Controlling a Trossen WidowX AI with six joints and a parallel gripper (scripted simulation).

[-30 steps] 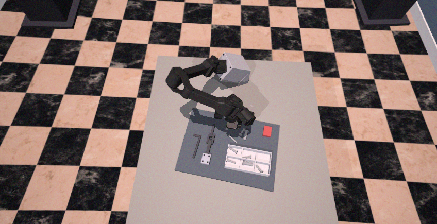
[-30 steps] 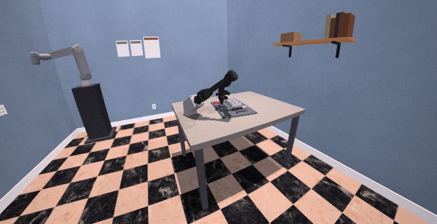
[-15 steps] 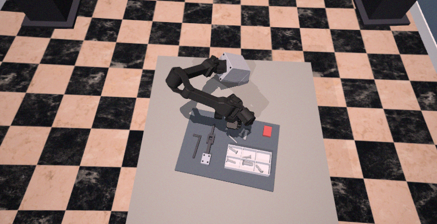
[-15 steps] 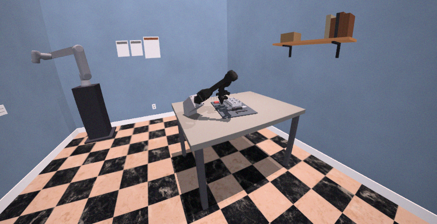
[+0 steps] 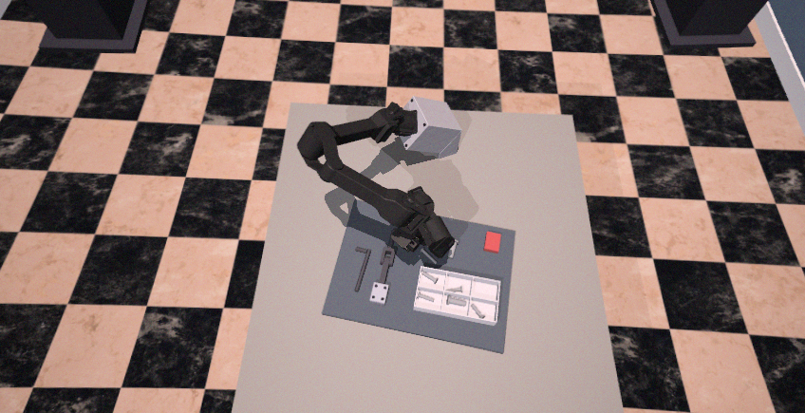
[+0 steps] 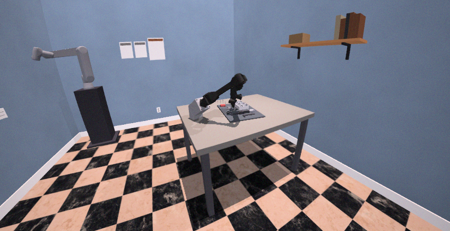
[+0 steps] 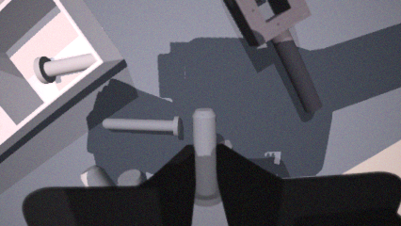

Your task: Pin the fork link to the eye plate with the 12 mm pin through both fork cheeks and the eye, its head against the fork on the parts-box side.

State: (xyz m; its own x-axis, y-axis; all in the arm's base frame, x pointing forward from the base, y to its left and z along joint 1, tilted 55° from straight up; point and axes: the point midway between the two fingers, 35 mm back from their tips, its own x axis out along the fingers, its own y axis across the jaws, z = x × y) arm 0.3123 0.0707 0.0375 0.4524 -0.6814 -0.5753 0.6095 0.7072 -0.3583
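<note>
My gripper (image 7: 204, 152) is shut on a grey pin (image 7: 204, 137) and holds it above the dark mat (image 5: 417, 279), the shank sticking out past the fingertips. In the top view the gripper (image 5: 415, 242) hangs between the fork link and the parts box. The dark fork link (image 5: 386, 265) joins the light eye plate (image 5: 379, 292) on the mat's left; in the wrist view they show at the top right (image 7: 282, 28). A thinner loose pin (image 7: 142, 124) lies on the mat below the gripper. Two more pin ends (image 7: 113, 176) lie at the lower left.
A white parts box (image 5: 458, 294) with several pins in its compartments sits on the mat's right; one corner and one pin (image 7: 63, 66) show in the wrist view. A dark L-shaped key (image 5: 363, 267) lies at the mat's left. A red block (image 5: 492, 241) lies at the mat's far right.
</note>
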